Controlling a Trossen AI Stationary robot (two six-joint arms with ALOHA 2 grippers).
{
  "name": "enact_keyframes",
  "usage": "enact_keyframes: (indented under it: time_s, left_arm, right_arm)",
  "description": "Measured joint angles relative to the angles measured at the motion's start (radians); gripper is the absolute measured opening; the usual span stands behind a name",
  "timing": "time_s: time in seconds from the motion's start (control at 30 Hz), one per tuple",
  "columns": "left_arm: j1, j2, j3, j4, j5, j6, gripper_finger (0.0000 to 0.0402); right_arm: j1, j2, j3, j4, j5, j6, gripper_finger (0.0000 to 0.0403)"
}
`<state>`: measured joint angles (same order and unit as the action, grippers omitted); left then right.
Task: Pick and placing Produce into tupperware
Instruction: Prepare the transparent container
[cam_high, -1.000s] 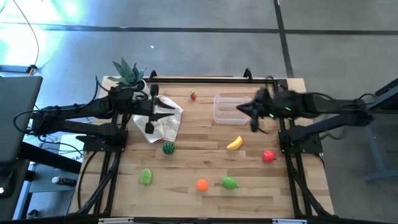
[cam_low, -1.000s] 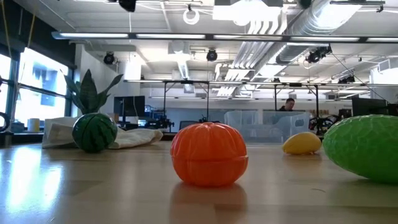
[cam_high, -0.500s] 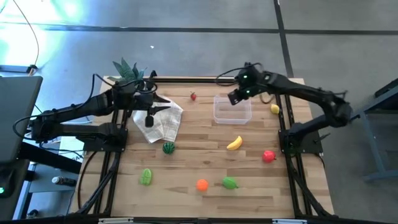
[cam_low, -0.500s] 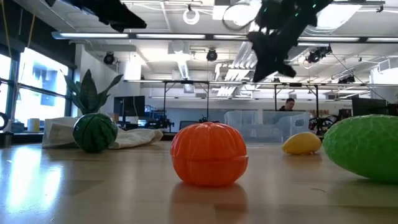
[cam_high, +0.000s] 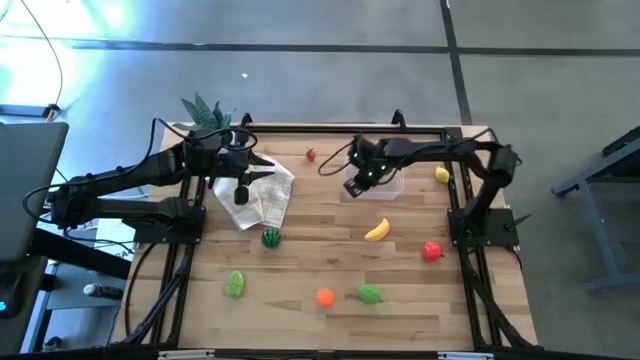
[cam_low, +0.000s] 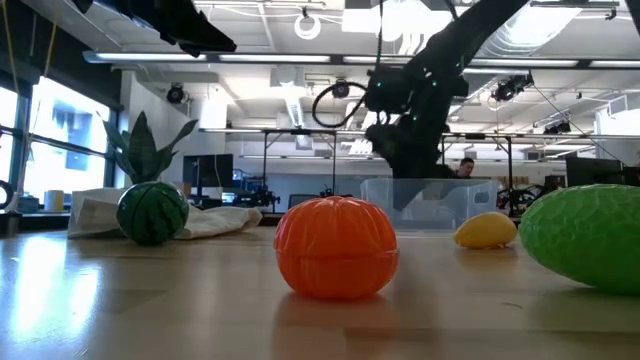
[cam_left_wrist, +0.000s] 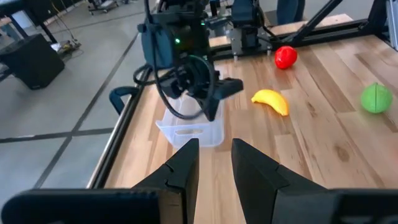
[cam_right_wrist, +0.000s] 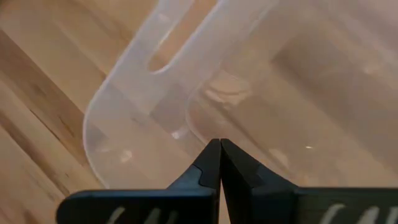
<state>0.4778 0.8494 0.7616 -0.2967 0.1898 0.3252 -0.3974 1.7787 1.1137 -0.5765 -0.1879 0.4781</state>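
High view: tupperware (cam_high: 385, 180) at table's far edge, right of centre. Right gripper (cam_high: 356, 185) over its left rim; left gripper (cam_high: 241, 193) above a crumpled cloth (cam_high: 262, 195).
Low view: right arm hangs over the container, behind an orange (cam_low: 337, 248).
Left wrist view: fingers (cam_left_wrist: 185, 163) a little apart, nothing between.
Right wrist view: fingers (cam_right_wrist: 205, 171) pressed together, empty, just above the rim.
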Motion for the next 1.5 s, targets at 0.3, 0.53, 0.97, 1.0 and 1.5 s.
enact_keyframes:
  time_s: [0.3, 0.53, 0.97, 1.0, 1.5]
  left_arm:
    - [0.000, 0.000, 0.000, 0.001, 0.000, 0.000, 0.0085]
    - [0.000, 0.000, 0.000, 0.002, -0.009, 0.000, 0.0085]
    - [0.000, 0.000, 0.000, 0.000, -0.007, -0.005, 0.0085]
    - [-0.001, 0.000, 0.000, -0.001, -0.006, -0.008, 0.0085]
    - [0.000, 0.000, 0.000, -0.059, -0.003, -0.019, 0.0085]
  right_arm:
    - [0.123, 0.069, 0.000, 0.127, -0.055, 0.069, 0.0000]
    - [0.205, 0.069, 0.000, 0.243, -0.119, 0.114, 0.0000]
    - [0.296, 0.182, 0.102, 0.314, -0.343, 0.061, 0.0000]
    - [0.301, 0.202, 0.126, 0.311, -0.354, 0.053, 0.0000]
    - [0.304, 0.413, 0.560, 0.015, -0.206, -0.131, 0.0000]
